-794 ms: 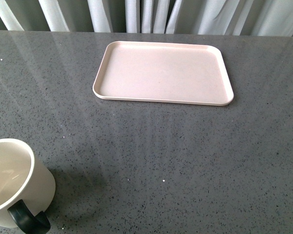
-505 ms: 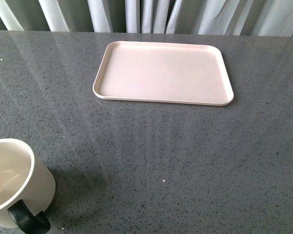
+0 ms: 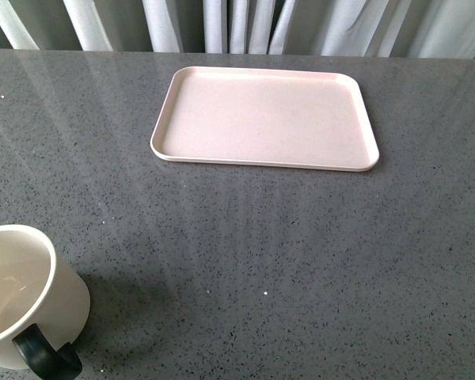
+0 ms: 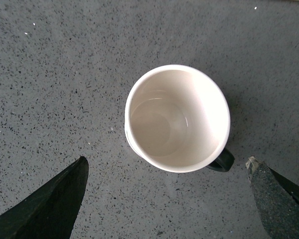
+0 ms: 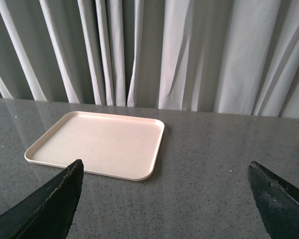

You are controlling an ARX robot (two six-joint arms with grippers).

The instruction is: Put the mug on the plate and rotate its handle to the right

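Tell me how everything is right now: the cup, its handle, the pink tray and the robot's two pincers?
mug: upright on the table, empty, not held, not on the plate.
handle: on the mug's near side, toward the robot.
plate: flat on the table, nothing on it.
left pincer: open, above the mug, touching nothing.
right pincer: open, holding nothing.

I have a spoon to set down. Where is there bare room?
The grey speckled countertop between the flat pale pink rectangular tray and the near edge is bare, as is the tray itself. Only the near-left corner is taken, by the cream-white ceramic mug.
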